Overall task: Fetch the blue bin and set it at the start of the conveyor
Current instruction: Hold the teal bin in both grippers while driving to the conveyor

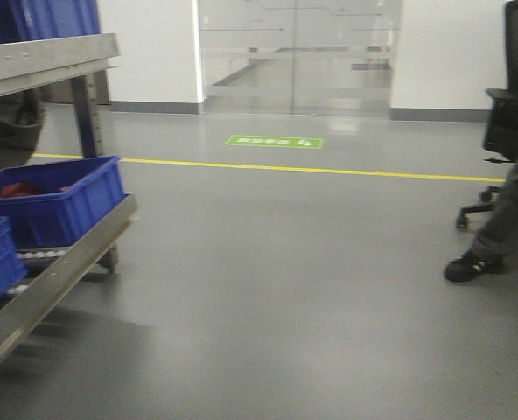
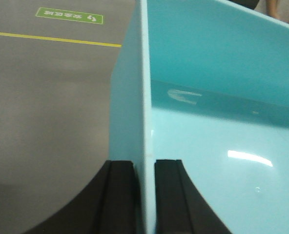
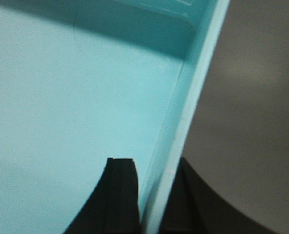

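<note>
Grey floor (image 1: 285,289) lies ahead of you, with no conveyor start in sight. Your left gripper (image 2: 144,195) and right gripper (image 3: 152,195) each pinch a wall of the blue bin (image 2: 222,73), so it is fetched. Carrying and placing it are left to do.

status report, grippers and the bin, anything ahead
Left gripper and right gripper both shut on blue bin walls. Bin looks empty; conveyor not in view. Person and office chair ahead right, shelf rack ahead left.
</note>
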